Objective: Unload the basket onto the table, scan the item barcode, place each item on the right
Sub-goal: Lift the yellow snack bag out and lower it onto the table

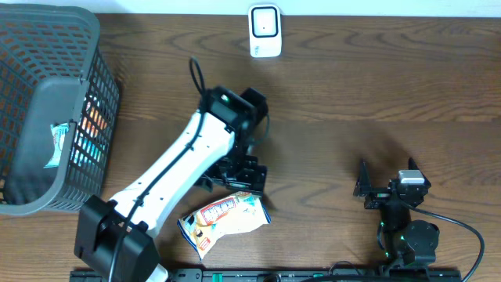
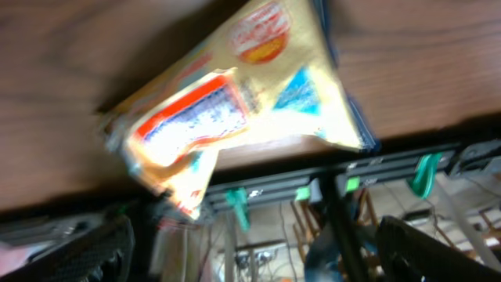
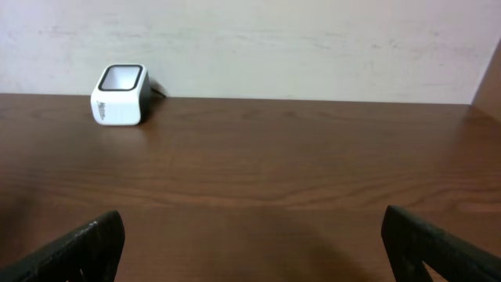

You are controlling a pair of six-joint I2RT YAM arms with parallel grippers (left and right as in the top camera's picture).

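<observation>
Starting at ten o'clock of the overhead view, a grey wire basket [image 1: 95,55] is seen at the edge of the table [image 1: 352,94], with a few colourful goods inside. Near the centre the left gripper [image 1: 237,178] is hung well above the wood, its jaws spread wide with nothing between them. Just below it, towards six o'clock, the yellow snack packet [image 1: 223,219] is laid flat by the near edge, held by neither arm. Its printed face is turned up, but no barcode can be made out through the blur. At twelve o'clock, well apart from the packet, the white barcode scanner [image 1: 264,31] is stood by the far edge. At four o'clock the right gripper [image 1: 366,192] is parked, likewise spread wide and empty. The scan is judged not yet done: the packet must be gripped, carried to the scanner and its code presented.
</observation>
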